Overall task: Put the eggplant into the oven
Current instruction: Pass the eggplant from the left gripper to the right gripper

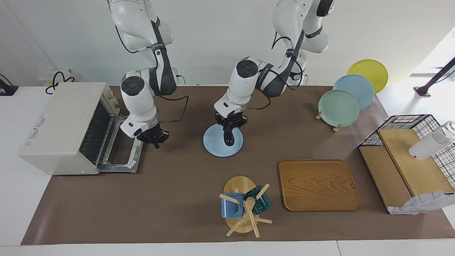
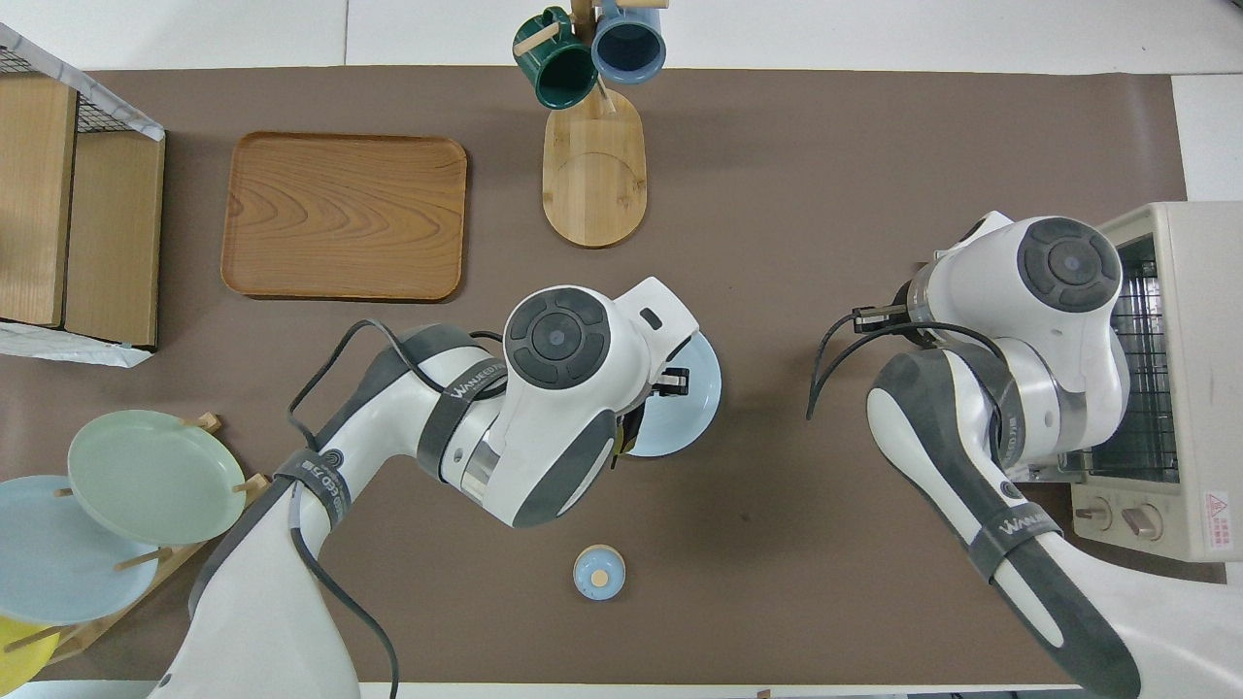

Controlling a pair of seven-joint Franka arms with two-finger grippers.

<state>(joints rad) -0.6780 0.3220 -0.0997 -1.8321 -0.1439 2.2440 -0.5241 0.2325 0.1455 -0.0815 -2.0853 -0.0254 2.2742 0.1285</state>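
The left gripper [image 1: 229, 132] hangs over a pale blue plate [image 1: 213, 144] near the middle of the brown table mat [image 1: 177, 199], its fingers pressed together on the eggplant [image 1: 228, 138]; the dark, glossy vegetable points down out of the fingers, its lower end over the plate, and I cannot tell whether it touches the plate. From overhead the left arm's wrist hides most of the gripper and eggplant, and a broad part of the plate shows. The oven [image 1: 60, 128] sits at the right arm's end of the table with its door [image 1: 122, 156] dropped flat and the wire rack [image 1: 99, 133] showing inside. The right gripper [image 1: 155, 138] hangs just beside the open door, over its edge nearest the plate, and its dark fingers look drawn together with nothing between them. Farther from the robots than the plate stands a wooden mug tree [image 1: 241, 209] carrying a blue mug [image 1: 231, 205] and a dark green mug [image 1: 259, 201], with a wooden tray [image 1: 318, 185] beside it toward the left arm's end. Three plates, green [image 1: 337, 107], blue [image 1: 357, 89] and yellow [image 1: 369, 73], lean in a rack at that same end, near a wire basket [image 1: 408, 122] and wooden shelf [image 1: 401, 170]. A small blue lid with a cork knob [image 2: 599, 573] lies nearer to the robots than the plate
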